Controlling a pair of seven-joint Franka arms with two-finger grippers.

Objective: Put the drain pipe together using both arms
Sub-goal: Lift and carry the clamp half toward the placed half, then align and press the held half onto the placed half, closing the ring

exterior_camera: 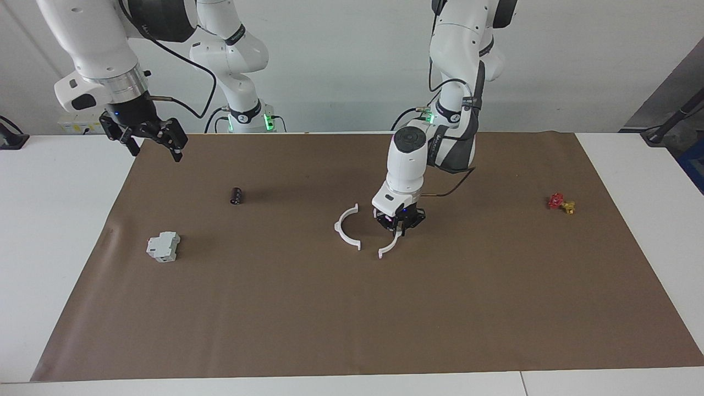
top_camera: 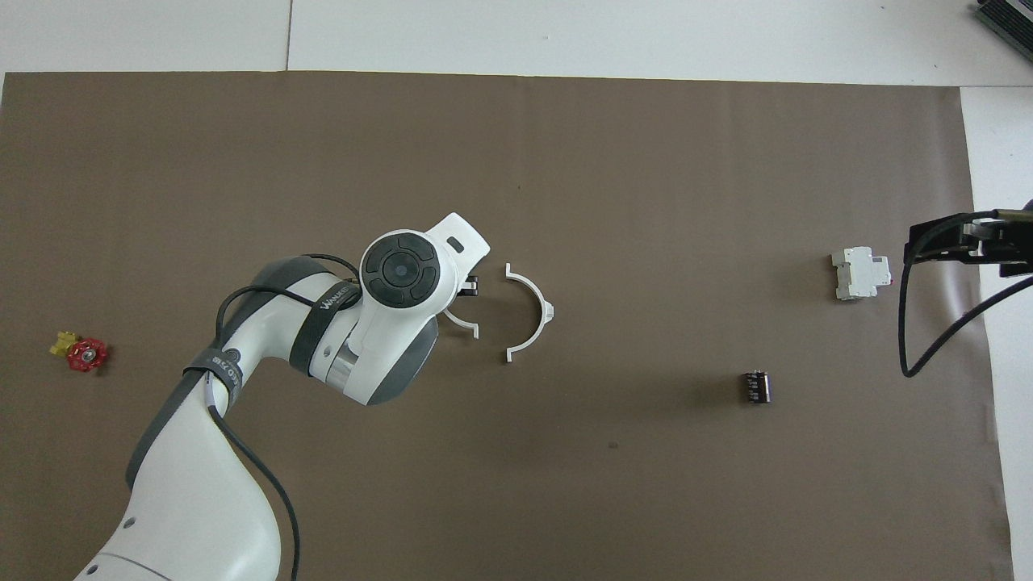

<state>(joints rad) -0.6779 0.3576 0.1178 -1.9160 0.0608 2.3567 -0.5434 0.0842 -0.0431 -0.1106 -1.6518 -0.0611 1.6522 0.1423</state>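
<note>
Brown mat (exterior_camera: pixel 352 308), left gripper (exterior_camera: pixel 400 226) clamping 1 half-ring (exterior_camera: pixel 389 247), free half-ring (exterior_camera: pixel 346 228) facing it, right gripper (exterior_camera: pixel 144 136) wide, raised

1. both arms (exterior_camera: pixel 407 159) have glossy white shells with rounded joints.
2. the left arm (top_camera: pixel 242 387) has dark grey bands, a small printed word on one band, and a round black cap with rings.
3. thin black cables run along both arms.
4. the right arm (exterior_camera: pixel 93 60) has a silver metal ring above its black hand (exterior_camera: pixel 146 135).
5. green lights shine at both bases.
6. the left hand (exterior_camera: pixel 400 223) is black too.
</note>
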